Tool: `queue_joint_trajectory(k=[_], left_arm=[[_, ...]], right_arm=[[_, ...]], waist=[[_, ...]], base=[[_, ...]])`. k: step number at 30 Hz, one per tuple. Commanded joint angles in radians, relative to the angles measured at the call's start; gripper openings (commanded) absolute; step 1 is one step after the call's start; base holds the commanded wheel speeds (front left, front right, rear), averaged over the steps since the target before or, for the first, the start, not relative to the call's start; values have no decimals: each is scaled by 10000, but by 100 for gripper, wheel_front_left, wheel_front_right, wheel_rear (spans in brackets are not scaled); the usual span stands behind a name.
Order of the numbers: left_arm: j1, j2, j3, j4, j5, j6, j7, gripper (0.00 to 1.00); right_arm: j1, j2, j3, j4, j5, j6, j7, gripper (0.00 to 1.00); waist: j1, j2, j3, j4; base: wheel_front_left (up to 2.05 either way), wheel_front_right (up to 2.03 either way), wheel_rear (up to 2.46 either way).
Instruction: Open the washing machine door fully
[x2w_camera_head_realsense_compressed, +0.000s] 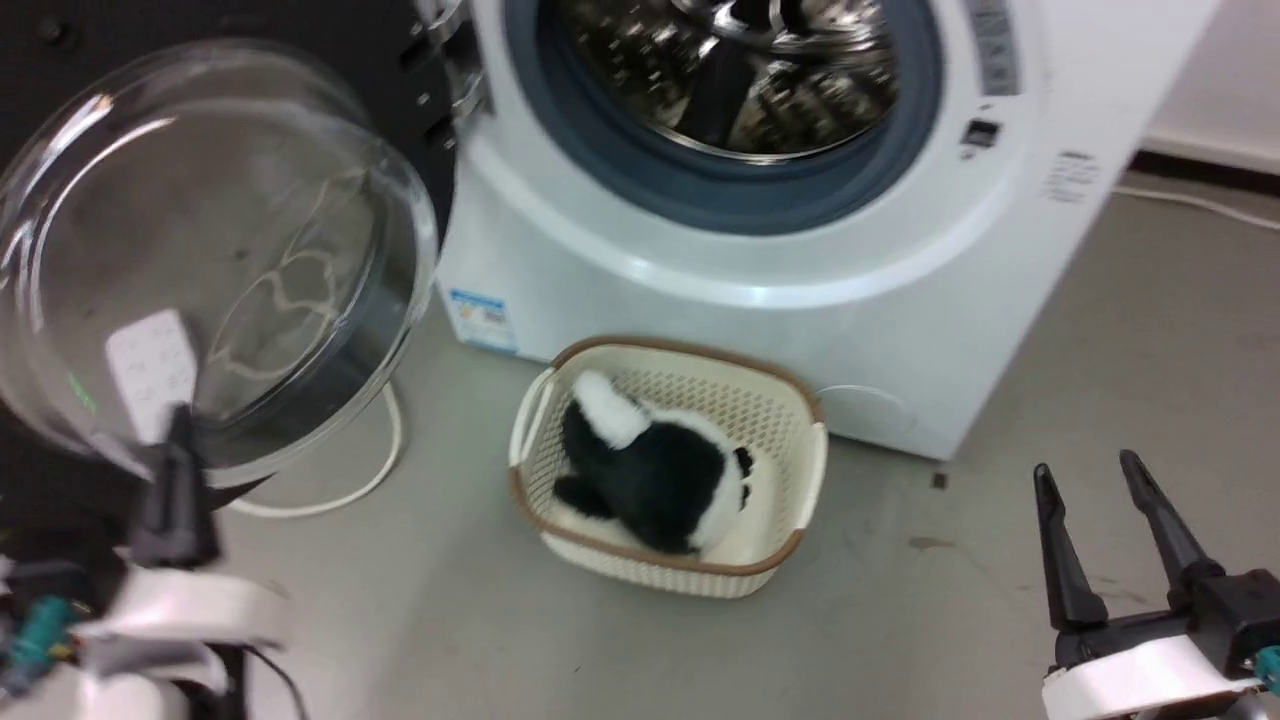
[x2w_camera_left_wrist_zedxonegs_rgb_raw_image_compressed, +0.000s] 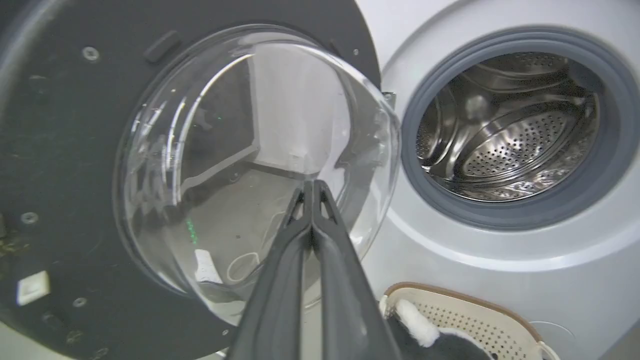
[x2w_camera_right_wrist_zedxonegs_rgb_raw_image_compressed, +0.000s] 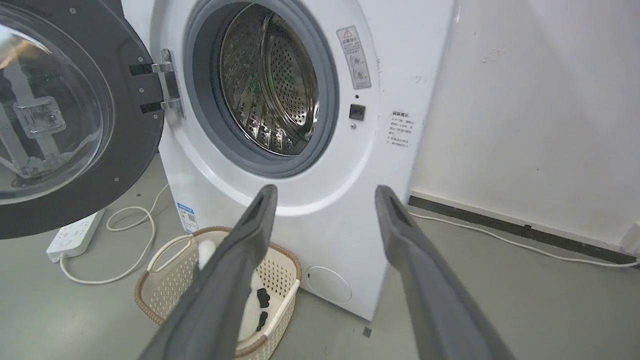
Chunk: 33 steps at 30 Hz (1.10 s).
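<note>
The washing machine door (x2w_camera_head_realsense_compressed: 300, 40) stands swung open at the left, a black disc with a bulging clear glass bowl (x2w_camera_head_realsense_compressed: 200, 260); its metal hinge (x2w_camera_right_wrist_zedxonegs_rgb_raw_image_compressed: 167, 85) joins it to the white washing machine (x2w_camera_head_realsense_compressed: 700, 310). The steel drum (x2w_camera_right_wrist_zedxonegs_rgb_raw_image_compressed: 270, 85) with its grey rubber rim is uncovered. My left gripper (x2w_camera_head_realsense_compressed: 180, 420) is shut with nothing in it, and its tips (x2w_camera_left_wrist_zedxonegs_rgb_raw_image_compressed: 312, 185) point at the lower part of the glass bowl (x2w_camera_left_wrist_zedxonegs_rgb_raw_image_compressed: 240, 150); I cannot tell whether they touch it. My right gripper (x2w_camera_head_realsense_compressed: 1085, 465) is open, low at the right and well away from the machine (x2w_camera_right_wrist_zedxonegs_rgb_raw_image_compressed: 320, 210).
A cream basket (x2w_camera_head_realsense_compressed: 690, 350) holding a black-and-white plush toy (x2w_camera_head_realsense_compressed: 650, 480) sits on the grey floor just in front of the machine. A white power strip (x2w_camera_right_wrist_zedxonegs_rgb_raw_image_compressed: 75, 235) and its looped cable (x2w_camera_right_wrist_zedxonegs_rgb_raw_image_compressed: 125, 250) lie under the door. A white wall (x2w_camera_right_wrist_zedxonegs_rgb_raw_image_compressed: 525, 125) stands to the machine's right.
</note>
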Motion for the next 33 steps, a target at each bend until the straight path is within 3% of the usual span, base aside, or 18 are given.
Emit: queue_joint_trajectory(k=[1,3,5,6,17,33], left_arm=[[171,-68,-63,-114,64,50,-50,0],[533,-319,-319,-504,169,136,-42,5],[843,-535,-570,-779,307,229,-42,58],[981,-639,-683,-877,381,294,-43,100],[2132,-1306,-1721,-1162,1192,627,-52,100],[2530,-1602,-2369,-1127,1730,782,-54,100]], right_arm=[[134,38,-10,-44,97,-9,-63,100],[219,39,-23,-105,196,-9,-74,100],[302,40,-6,-152,228,-9,-80,100],[345,41,-5,-187,239,-9,-82,100],[903,42,114,-290,412,-9,-86,100],[1077,43,271,-73,480,-9,-87,100]], waist=[[2,0,-349,-367],[2,0,-498,-601],[2,0,-641,-835],[2,0,-700,-943],[2,0,-1146,-1819],[2,0,-1206,-1906]], base=[[0,0,0],[0,0,0],[0,0,0],[0,0,0],[0,0,0],[0,0,0]])
